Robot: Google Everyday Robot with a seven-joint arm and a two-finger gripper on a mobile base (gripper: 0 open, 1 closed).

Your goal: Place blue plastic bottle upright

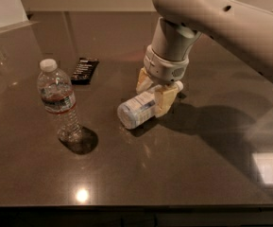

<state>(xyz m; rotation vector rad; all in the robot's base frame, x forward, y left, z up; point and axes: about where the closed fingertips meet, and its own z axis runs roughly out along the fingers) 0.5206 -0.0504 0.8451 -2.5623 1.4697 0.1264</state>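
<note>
The blue plastic bottle (137, 110) is lying on its side on the worktop (183, 174), with the tool (155, 91) sitting over its cap end. To its left a taller clear bottle (58, 98) is standing upright, and a flat black object (84, 70) is lying beyond that.
</note>
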